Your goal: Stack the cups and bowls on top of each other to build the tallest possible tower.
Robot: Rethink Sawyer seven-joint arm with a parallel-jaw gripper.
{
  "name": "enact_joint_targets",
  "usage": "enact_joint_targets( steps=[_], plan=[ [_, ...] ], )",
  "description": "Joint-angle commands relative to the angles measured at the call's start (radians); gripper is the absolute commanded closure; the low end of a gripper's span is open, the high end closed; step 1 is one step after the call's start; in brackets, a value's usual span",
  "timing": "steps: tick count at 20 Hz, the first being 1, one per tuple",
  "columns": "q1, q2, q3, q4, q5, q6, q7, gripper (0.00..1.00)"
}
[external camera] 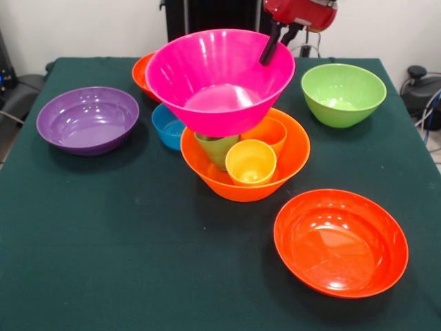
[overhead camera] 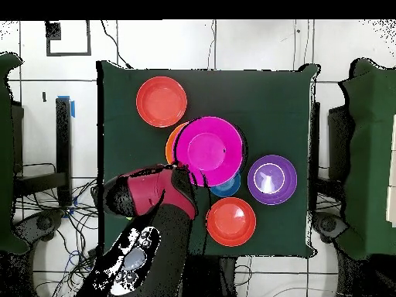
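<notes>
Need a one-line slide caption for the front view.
Hand holds pink bowl above three cups in the light orange bowl.

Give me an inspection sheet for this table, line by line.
Surface: dark green cloth table.
Job's things: pink bowl sits above green cup, yellow cup and orange cup inside light orange bowl. Loose: purple bowl, lime bowl, blue bowl, two red-orange bowls.
Clutter: nothing seen.
Pincer: at pink bowl's rim; closed on it.
Cables: beside the table.
Surroundings: white wall.
</notes>
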Motion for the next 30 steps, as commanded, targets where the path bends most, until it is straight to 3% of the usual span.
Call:
enact_joint_targets(
  steps=[1, 6, 30],
  plan=[
    [0.003, 0.027, 0.053, -0.015, -0.04, -0.06, 0.134, 1.0],
    [-0.025, 0.014, 0.087, 0.002, -0.026, -0.072, 0.12, 1.0],
    [-0.02, 0.001, 0.114, 0.041, 0.01, -0.095, 0.156, 1.0]
  ],
)
